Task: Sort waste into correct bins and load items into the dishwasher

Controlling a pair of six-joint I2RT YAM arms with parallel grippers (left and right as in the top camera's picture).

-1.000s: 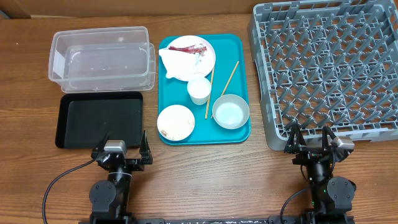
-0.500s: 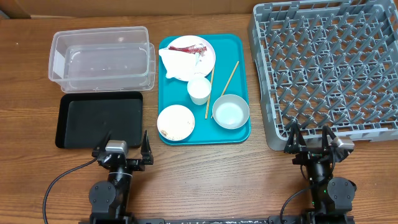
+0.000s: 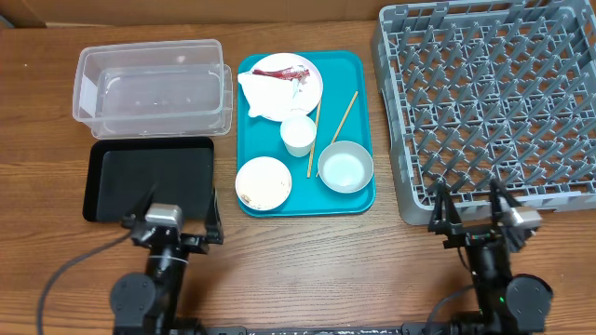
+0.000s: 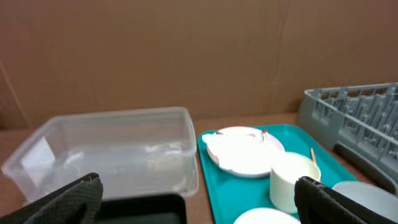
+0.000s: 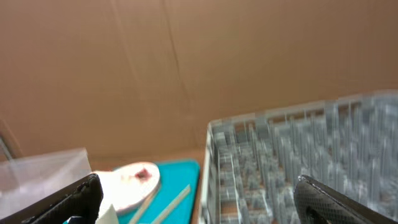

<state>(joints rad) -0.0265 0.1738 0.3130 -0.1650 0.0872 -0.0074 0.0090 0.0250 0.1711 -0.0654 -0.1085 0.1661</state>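
Both grippers (image 3: 179, 223) (image 3: 467, 209) higher than before; one bowl, two plates, two chopsticks (image 3: 315, 140) (image 3: 341, 116), one cup (image 3: 298, 135).

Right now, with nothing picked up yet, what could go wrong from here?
1. The napkin and red wrapper lie on the plate; racking the plate first would likely carry waste into the rack.
2. One chopstick lies flat right beside the cup; grabbing it may knock the cup.
3. The near-left small plate has scraps on it; tilting it over the teal tray could spill them.
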